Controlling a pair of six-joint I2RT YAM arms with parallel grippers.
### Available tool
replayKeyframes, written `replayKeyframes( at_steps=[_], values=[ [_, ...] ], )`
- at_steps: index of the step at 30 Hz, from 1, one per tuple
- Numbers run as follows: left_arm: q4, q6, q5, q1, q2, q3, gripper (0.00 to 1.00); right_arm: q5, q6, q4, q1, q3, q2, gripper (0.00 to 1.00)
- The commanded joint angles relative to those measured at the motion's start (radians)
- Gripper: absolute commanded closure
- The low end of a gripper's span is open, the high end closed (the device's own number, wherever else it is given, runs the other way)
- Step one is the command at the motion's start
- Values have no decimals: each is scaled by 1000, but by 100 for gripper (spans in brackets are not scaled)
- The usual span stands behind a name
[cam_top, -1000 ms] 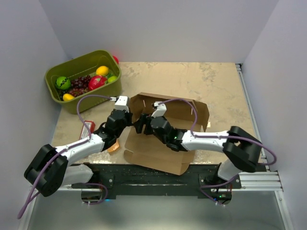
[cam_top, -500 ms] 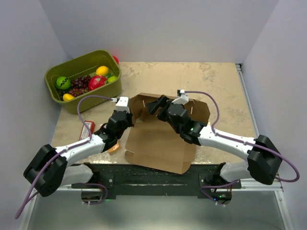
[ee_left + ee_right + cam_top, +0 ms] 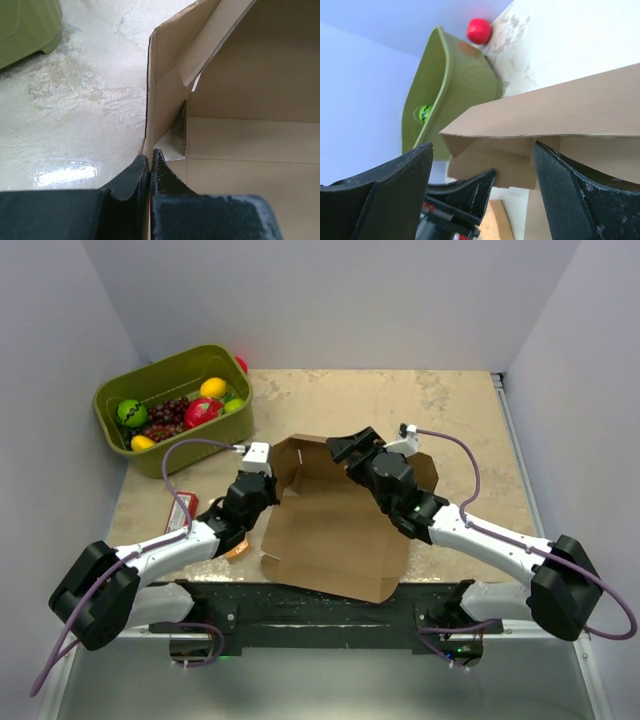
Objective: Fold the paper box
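The table has a pale, mottled top like stone, and plain light walls close it on three sides. At the far left corner stands an olive-green bin with fruit inside.

The paper box lies at the near middle of the table, with its left and back walls raised and its front panel flat.

From above, the left gripper meets the left wall. Only its wrist camera shows that the fingers are pressed together on the edge of this wall.

The right gripper hangs over the back wall with its jaws spread wide and holds nothing. Its own camera shows a red ball behind the bin, which is half hidden from above, and part of a small orange block.
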Motion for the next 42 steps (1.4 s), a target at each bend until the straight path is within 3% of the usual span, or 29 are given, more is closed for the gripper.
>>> replayKeyframes(
  at_steps=[1,6,14,24,27,28,30,31,34,37,42],
  values=[
    [-21,20,-27,-15,3,14,100,69,88,25,-38,-23,12,16],
    [2,40,-14,-26,4,14,100,57,106,53,-56,-31,50,21],
    [25,37,21,-32,12,8,100,45,115,76,-56,-117,58,48],
    [120,66,174,-38,-20,-38,100,57,102,94,-56,-152,74,68],
    [147,77,228,-36,-60,-57,81,62,85,91,-58,-152,72,74],
    [149,86,251,-38,-71,-57,69,66,79,90,-59,-152,69,76],
    [144,100,271,-36,-107,-66,58,68,72,88,-61,-155,63,79],
    [134,106,291,-36,-118,-69,47,69,66,88,-63,-157,63,80],
    [100,122,314,-33,-175,-75,31,66,57,85,-66,-155,61,82],
    [66,137,322,-30,-249,-86,23,56,56,84,-72,-157,66,84],
    [29,114,326,34,-368,-86,19,36,56,91,-73,-160,69,85]
  ],
)
